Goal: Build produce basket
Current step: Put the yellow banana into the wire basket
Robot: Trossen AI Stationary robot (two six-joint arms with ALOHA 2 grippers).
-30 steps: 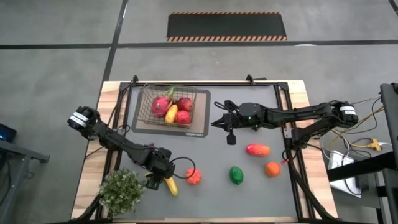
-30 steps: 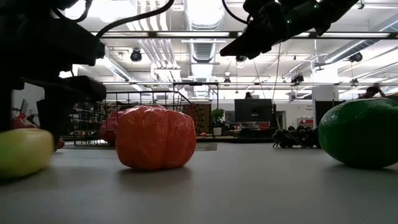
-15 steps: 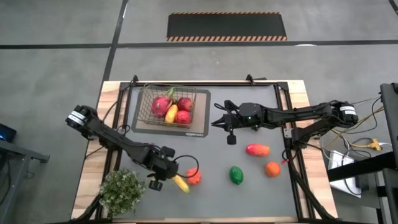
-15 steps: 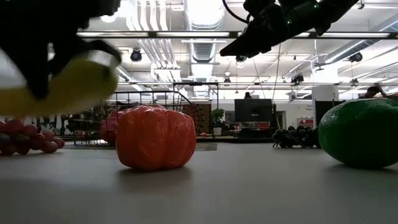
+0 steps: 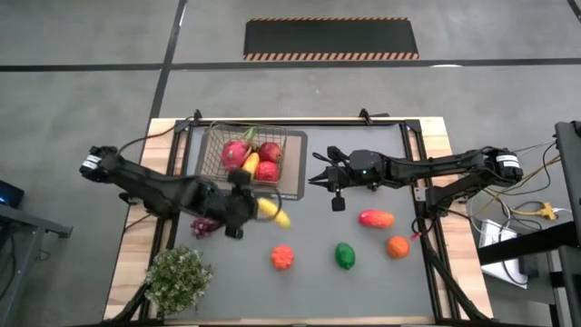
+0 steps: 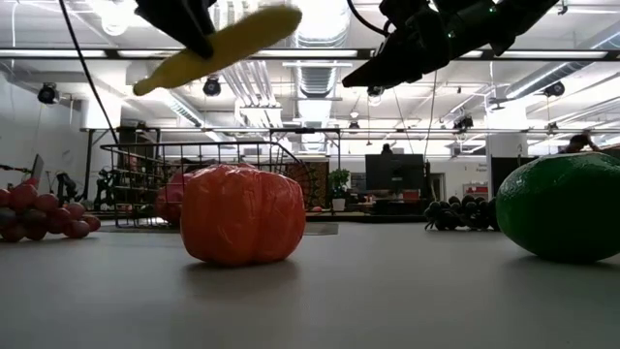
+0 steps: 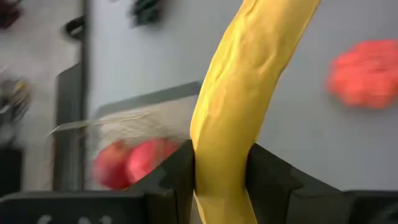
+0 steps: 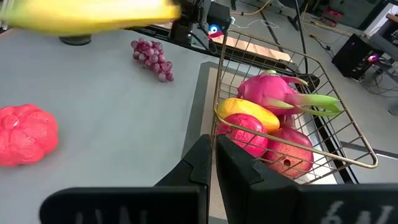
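Table (image 5: 381, 272): dark grey top, wood edges. Room: concrete floor, striped mat (image 5: 331, 39). Left hand (image 5: 243, 205) grasping banana (image 5: 270, 211); right hand (image 5: 320, 176) clenched, empty.

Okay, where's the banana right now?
In the high view the banana is held off the table by the left gripper, just below the basket.

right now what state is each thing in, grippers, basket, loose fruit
left gripper: shut on the banana, lifted off the table
right gripper: shut, empty, beside the basket
basket: upright, partly filled
grapes: lying loose
green pepper: lying loose
orange: lying loose
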